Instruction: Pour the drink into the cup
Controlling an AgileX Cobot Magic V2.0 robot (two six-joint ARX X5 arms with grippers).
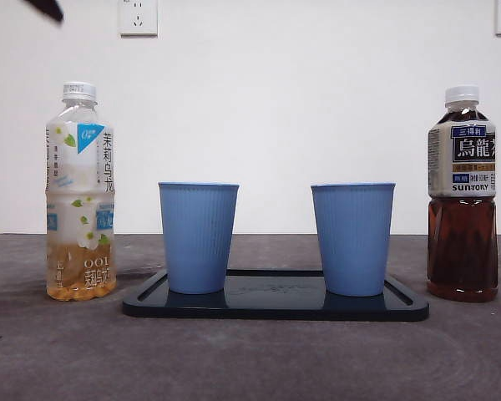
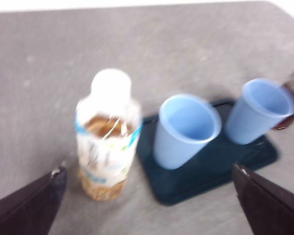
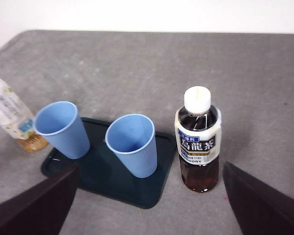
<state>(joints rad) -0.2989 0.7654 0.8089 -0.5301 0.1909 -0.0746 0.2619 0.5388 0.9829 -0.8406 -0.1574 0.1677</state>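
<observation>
Nothing has been picked up yet. Two blue cups stand upright and empty on a dark tray (image 1: pixel 275 309) in the middle of the bench (image 1: pixel 58 359): the left cup (image 1: pixel 198 238) and the right cup (image 1: pixel 352 238), apart from each other. A pale tea bottle (image 1: pixel 81 192) stands just off one end of the tray, a dark tea bottle (image 1: pixel 462 196) off the other, both capped.

The left hand (image 2: pixel 147 196) hangs above the pale bottle with its jaws spread wide and nothing between them; the right hand (image 3: pixel 152 196) hangs likewise above the dark bottle, wide open and empty.

What worries me is the caps: both look to be on, so tipping either bottle would give nothing until one is unscrewed. The cups look light and thin-walled, so a bottle neck nudging a rim could knock one over on the tray. The bottles are tall and narrow, and a hand closing off-centre could topple one toward the cups. The pale bottle is only about half full, so it would need a steep tilt.
</observation>
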